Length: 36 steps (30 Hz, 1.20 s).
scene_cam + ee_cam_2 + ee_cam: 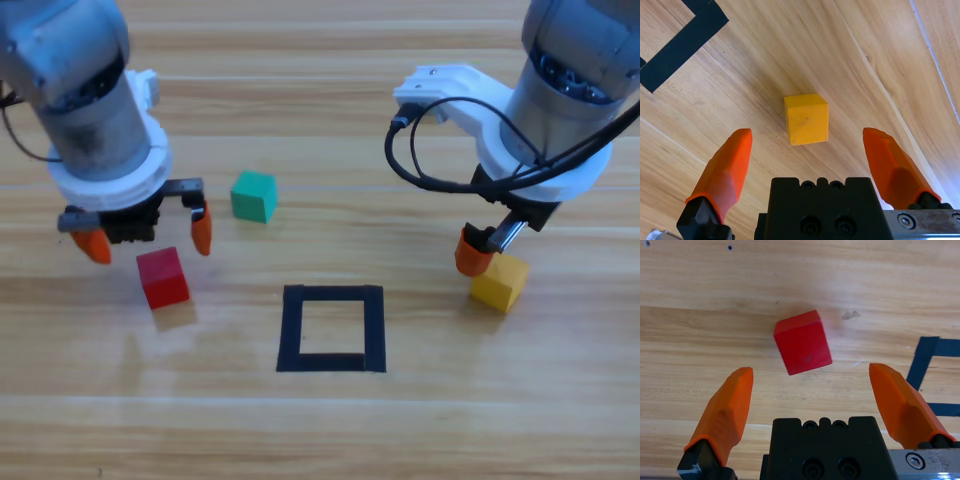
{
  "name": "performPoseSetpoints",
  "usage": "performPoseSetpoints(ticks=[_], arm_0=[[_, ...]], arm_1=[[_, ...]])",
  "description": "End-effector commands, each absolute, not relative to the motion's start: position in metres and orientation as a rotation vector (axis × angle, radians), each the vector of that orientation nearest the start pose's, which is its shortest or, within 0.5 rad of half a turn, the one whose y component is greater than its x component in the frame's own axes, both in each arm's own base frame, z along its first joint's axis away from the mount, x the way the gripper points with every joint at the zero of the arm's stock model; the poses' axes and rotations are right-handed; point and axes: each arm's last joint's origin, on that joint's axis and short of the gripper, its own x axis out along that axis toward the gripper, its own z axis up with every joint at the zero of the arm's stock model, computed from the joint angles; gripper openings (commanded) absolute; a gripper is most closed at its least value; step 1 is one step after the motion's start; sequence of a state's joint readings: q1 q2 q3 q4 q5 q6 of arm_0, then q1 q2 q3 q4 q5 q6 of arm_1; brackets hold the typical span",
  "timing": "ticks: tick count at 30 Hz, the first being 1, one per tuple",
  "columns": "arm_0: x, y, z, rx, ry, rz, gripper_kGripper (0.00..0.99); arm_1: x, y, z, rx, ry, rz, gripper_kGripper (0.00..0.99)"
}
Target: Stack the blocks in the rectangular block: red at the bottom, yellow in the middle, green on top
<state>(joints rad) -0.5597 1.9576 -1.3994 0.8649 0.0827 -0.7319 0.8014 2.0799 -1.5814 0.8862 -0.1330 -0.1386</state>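
- My left gripper (150, 232) hangs over the wooden table (320, 430) with its jaws spread wide, just behind the red cube (163, 277); nothing is held.
- In my left wrist view the red cube (803, 342) lies ahead between the two jaws, touching neither.
- My right gripper (807, 150) is wide too, above the yellow cube (499, 283), which sits free on the wood.
- The green cube (254, 195) rests beside my left gripper, apart from the others.
- The black tape square (331, 328) lies between red and yellow, bare wood inside.
- The table is pale planks with grain running across.
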Motion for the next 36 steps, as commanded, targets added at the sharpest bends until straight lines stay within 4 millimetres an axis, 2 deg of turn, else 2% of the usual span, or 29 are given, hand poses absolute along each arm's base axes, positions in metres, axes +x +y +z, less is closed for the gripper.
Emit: performPoseSetpoints(ticks=[1,5,11,26,30,33,36], arm_0=[[0.335,-0.194,0.222,-0.193,1.459,0.2,0.99],[0.338,-0.196,0.221,-0.234,1.45,0.235,0.99],[0.341,-0.196,0.204,-0.277,1.474,0.327,0.99],[0.342,-0.171,0.188,-0.324,1.5,0.419,0.962],[0.34,-0.171,0.184,-0.329,1.501,0.417,0.917],[0.341,-0.172,0.184,-0.33,1.501,0.409,0.888],[0.343,-0.174,0.183,-0.33,1.5,0.402,0.836]], arm_1=[[0.307,0.289,0.195,-0.808,1.328,0.609,0.979],[0.313,0.285,0.189,-0.804,1.345,0.596,0.979],[0.32,0.28,0.181,-0.801,1.367,0.582,0.977],[0.323,0.285,0.166,-0.798,1.404,0.624,0.923],[0.324,0.286,0.161,-0.806,1.412,0.631,0.811],[0.326,0.288,0.155,-0.814,1.426,0.632,0.798],[0.327,0.289,0.152,-0.816,1.439,0.641,0.601]])
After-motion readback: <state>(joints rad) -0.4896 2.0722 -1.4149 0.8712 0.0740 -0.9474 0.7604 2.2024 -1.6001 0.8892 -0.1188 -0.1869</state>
